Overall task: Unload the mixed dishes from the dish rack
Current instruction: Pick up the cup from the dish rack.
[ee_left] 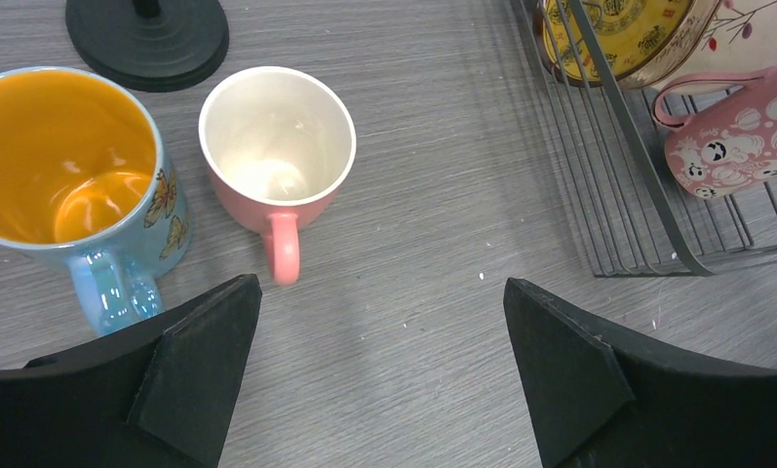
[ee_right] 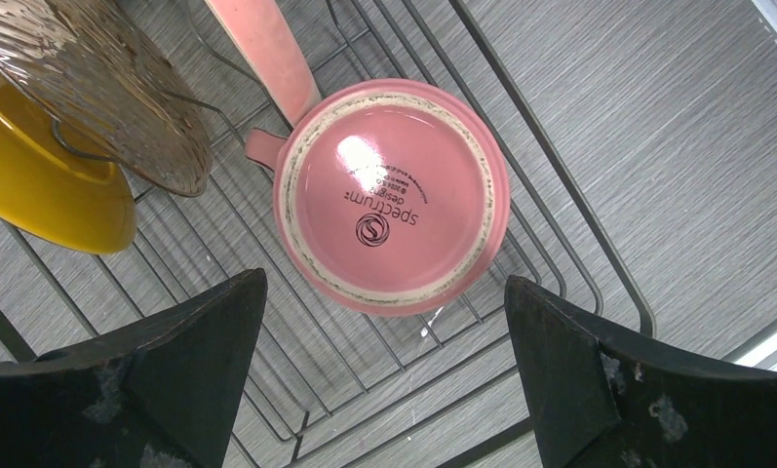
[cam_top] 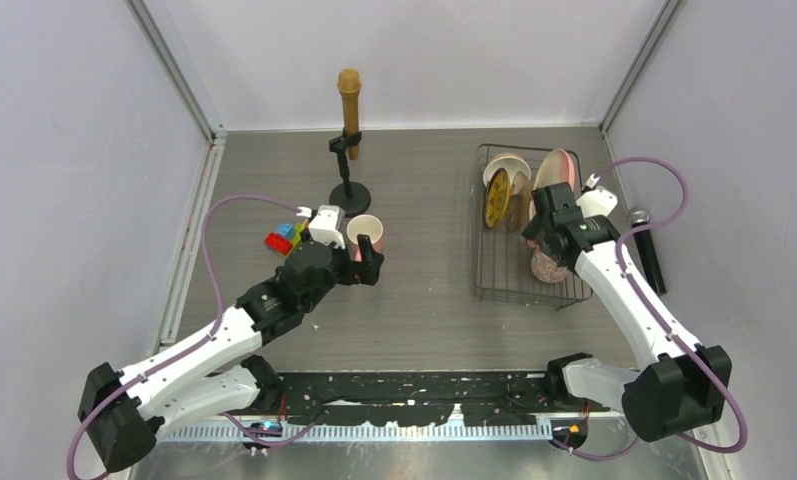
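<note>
My right gripper (ee_right: 384, 285) hangs wide open, empty, facing the base of the mug (ee_right: 394, 195). I'd advance straight, straddling its sides.

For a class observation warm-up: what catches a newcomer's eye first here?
The black wire rack on the right, with plates standing in it and an upturned mug under the open right gripper. On the left, an orange-lined mug and a pink mug stand upright before the open left gripper.
</note>
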